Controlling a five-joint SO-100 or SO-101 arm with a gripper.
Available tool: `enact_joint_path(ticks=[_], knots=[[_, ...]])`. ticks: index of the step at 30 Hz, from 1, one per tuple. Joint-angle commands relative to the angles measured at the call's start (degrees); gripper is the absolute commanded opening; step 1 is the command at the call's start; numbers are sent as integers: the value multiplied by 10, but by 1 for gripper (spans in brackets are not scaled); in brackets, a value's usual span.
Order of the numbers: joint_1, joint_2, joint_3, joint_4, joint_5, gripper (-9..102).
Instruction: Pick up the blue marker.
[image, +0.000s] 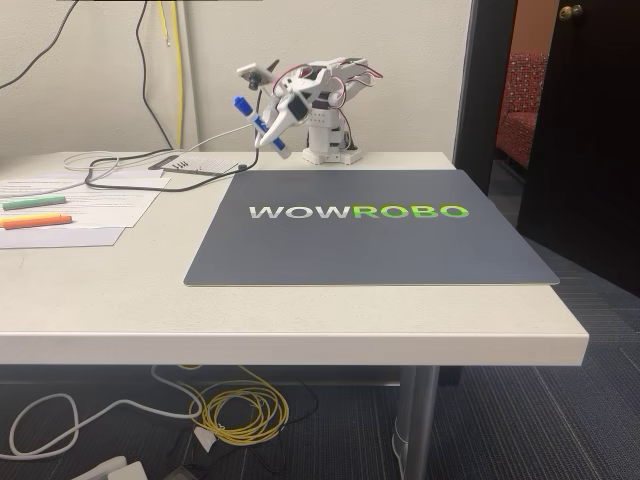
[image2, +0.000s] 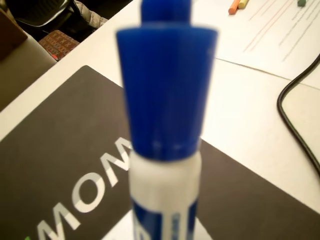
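**Operator:** Why is the blue marker off the table?

**Technician:** You see it carried aloft. The gripper is closed on the barrel, with the arm folded back above the mat, so the pick appears complete.

**Operator:** Where does it sit relative to the jaws?

**Technician:** Between them, tilted, blue cap upward. In the wrist view the marker stands directly before the lens. The orange highlighter and green highlighter lie close together on the papers.

Even, soft indoor light; the fixed view is sharp, while the blue marker blurs close to the wrist view.
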Motion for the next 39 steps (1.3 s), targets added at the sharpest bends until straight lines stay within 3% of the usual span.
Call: enact_joint_path(ticks=[1, 13, 21, 30, 39], knots=[[-20, 9, -70, 47, 58, 0], [-126, -46, -249, 157, 355, 0], [-176, -62, -312, 204, 498, 0], [-225, -62, -338, 220, 609, 0], [-247, -51, -347, 249, 619, 0]])
